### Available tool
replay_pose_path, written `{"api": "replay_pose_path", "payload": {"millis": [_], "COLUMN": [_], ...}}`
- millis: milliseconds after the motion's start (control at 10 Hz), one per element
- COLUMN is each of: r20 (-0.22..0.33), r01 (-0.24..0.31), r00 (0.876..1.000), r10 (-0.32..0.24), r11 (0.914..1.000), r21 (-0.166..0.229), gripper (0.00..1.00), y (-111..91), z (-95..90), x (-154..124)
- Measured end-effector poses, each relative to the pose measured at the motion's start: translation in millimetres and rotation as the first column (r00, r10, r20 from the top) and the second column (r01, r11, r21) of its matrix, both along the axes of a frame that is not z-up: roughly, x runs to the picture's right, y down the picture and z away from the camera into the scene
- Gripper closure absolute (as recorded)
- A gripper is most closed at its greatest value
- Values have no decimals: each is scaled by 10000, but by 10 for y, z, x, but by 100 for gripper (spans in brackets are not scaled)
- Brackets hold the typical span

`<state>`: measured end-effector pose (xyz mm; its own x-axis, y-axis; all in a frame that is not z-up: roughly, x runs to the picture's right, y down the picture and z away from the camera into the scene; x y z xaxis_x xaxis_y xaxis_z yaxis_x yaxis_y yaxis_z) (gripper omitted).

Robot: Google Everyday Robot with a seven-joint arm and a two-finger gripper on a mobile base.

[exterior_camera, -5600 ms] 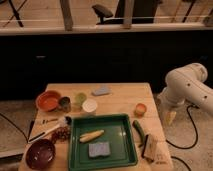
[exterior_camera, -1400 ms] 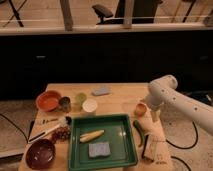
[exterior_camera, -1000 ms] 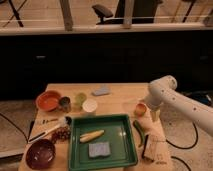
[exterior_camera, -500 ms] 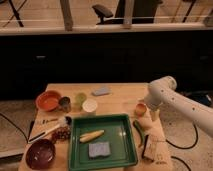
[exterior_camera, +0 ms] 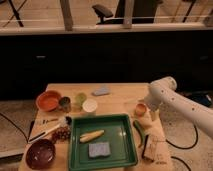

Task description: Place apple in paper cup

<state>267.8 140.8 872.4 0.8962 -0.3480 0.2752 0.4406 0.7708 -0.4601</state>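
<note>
**Apple not yet picked up, cup waiting across the worktop**

The small round orange-red apple (exterior_camera: 141, 108) sits on the wooden worktop (exterior_camera: 120, 96) at the right of centre of the frame, just above the far right corner of the green plastic tray (exterior_camera: 73, 145). The white arm reaches in from the right, and its pincer (exterior_camera: 150, 115) hangs just beside the apple on the right, jaws spread wide and gripping nothing. The short white paper cup (exterior_camera: 90, 105) stands well apart, left of centre, next to a pale green cup (exterior_camera: 80, 98), with no apple in it. By this reckoning nothing is done. The grasp, the carry leftward and the drop into the cup all remain.
</note>
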Motion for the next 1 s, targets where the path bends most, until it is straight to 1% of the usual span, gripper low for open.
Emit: {"api": "replay_pose_path", "payload": {"millis": [1000], "r20": [269], "r01": [82], "r00": [9996], "r10": [-80], "r11": [10000], "r21": [-50], "gripper": [20], "y": [-4], "z": [125], "x": [-19]}}
